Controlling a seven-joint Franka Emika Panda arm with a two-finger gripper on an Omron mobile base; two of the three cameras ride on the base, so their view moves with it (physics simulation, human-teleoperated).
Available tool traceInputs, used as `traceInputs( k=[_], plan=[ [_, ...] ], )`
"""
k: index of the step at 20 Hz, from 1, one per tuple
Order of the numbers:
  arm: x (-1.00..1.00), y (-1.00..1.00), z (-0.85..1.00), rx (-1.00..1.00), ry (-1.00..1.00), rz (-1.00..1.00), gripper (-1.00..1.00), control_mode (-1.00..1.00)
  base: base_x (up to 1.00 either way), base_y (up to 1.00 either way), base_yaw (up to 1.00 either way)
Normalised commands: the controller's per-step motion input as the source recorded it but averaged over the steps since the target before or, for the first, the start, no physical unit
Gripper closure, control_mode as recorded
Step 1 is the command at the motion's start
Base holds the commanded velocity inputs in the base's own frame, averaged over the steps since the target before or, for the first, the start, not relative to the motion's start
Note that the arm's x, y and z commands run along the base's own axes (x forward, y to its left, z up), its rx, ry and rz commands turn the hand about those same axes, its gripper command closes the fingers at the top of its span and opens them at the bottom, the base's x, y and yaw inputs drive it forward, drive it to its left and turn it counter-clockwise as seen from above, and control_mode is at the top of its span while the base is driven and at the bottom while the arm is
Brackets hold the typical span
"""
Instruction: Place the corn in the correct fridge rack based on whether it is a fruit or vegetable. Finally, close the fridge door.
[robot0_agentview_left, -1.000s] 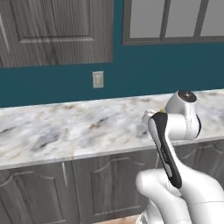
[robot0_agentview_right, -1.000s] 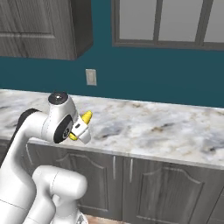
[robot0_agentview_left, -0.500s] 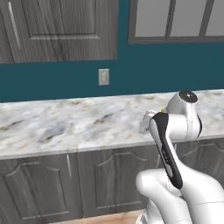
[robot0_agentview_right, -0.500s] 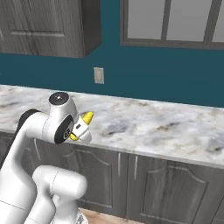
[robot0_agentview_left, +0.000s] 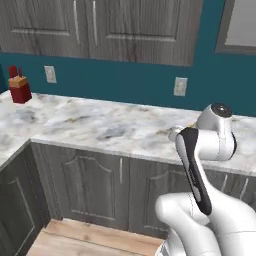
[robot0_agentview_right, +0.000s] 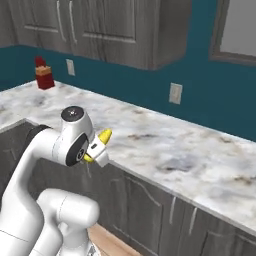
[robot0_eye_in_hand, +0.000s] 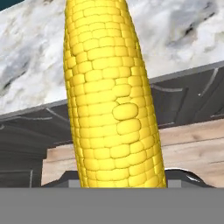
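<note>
Close up, corn (robot0_eye_in_hand: 111, 96), pincer (robot0_agentview_right: 98, 149) clamped

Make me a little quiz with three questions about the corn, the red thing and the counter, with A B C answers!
1. Where is the corn?
A. lying on the counter
B. in the gripper, held off the counter
C. on the floor

2. What colour is the small block at the counter's far end?
A. red
B. blue
C. white

3. How many wall outlets does the left base view show?
A. none
B. two
C. five

Answers: 1 B, the cob sticks out from the jaws beside the arm. 2 A, it stands red against the teal wall. 3 B, one outlet near the block, one outlet further right.
</note>
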Motion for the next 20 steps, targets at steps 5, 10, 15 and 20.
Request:
traceInputs(
  k=[5,10,15,20],
  plan=[
    [0.00,0.00,0.00,0.00,0.00,0.00,1.00,1.00,0.00,-0.01,0.99],
    [0.00,0.00,0.00,0.00,0.00,0.00,1.00,1.00,0.00,0.00,1.00],
    [0.00,0.00,0.00,0.00,0.00,0.00,1.00,1.00,0.00,0.00,1.00],
    [0.00,0.00,0.00,0.00,0.00,0.00,1.00,1.00,0.00,0.00,1.00]
  ],
)
